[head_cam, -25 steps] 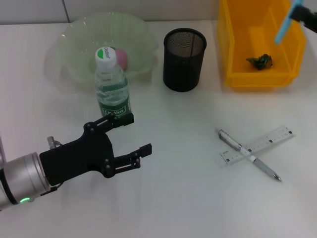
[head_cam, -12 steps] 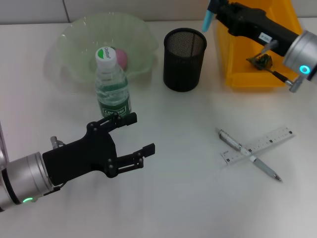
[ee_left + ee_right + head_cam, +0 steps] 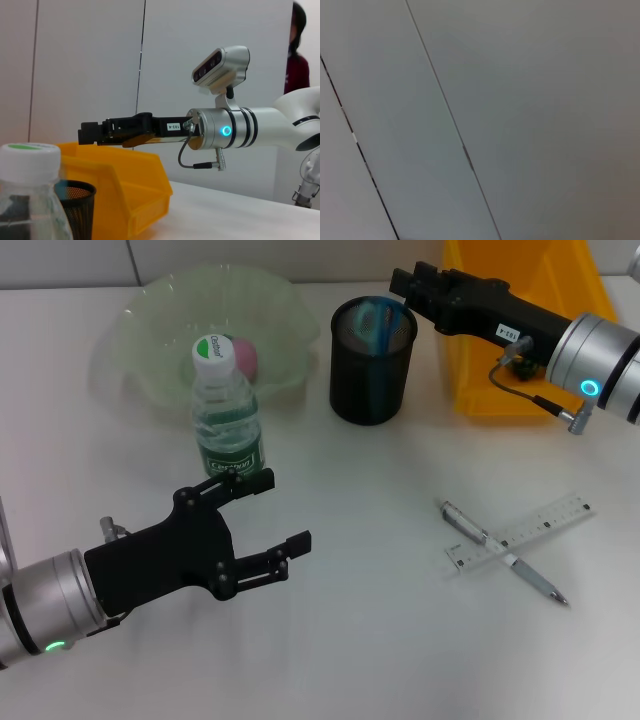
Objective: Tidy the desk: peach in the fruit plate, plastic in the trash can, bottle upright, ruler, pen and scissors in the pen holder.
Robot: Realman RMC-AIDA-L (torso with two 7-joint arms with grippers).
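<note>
- The white desk (image 3: pixel 380 640) stretches out in front of me.
- A pale panelled wall (image 3: pixel 90 55) stands behind it, split by dark vertical seams.
- A person in dark red (image 3: pixel 297 60) stands at the wall's far edge.

pen (image 3: pixel 503 552) across ruler (image 3: pixel 520 531)

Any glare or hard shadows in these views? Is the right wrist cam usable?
Head view: even light, only soft shadows by the pen holder and bottle, no glare on the table; left gripper open beside the bottle. Left wrist view: right gripper evenly lit against the wall. Right wrist view: only wall panels, no desk.
</note>
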